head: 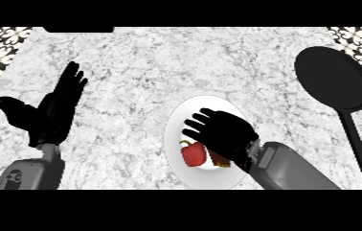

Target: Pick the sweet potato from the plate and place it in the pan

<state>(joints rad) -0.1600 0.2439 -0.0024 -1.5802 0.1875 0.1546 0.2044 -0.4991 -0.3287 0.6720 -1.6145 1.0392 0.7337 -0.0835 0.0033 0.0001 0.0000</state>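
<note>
We look steeply down on a pale marbled worktop (pixel 141 62). Near its middle, toward the right, sits a white plate (pixel 185 111). Our right hand (pixel 222 134) is over the plate, its grey forearm coming in from the lower right. The fingers point up and to the left and bend downward over the plate's centre; whether they close on anything beneath the palm we cannot tell, since the hand hides what lies under it.

On the plate, just left of and below the hand, lies a red pepper (pixel 193 154) with a small green stem at its upper left. Right beside the pepper, at the heel of the hand, a brownish-orange piece shows: the sweet potato (pixel 220 160), mostly covered by the hand and wrist. It is on the plate, touching or nearly touching the pepper; we cannot tell which.

The pan (pixel 329 76) is black and round, at the right edge of the worktop, well apart from the plate. Its handle runs down along the right edge of the view.

Our left hand (pixel 53 112) shows at the left side, spread with the fingers straight and pointing up, thumb out to the left, holding nothing.

A dark patterned tile strip shows at both upper corners.
</note>
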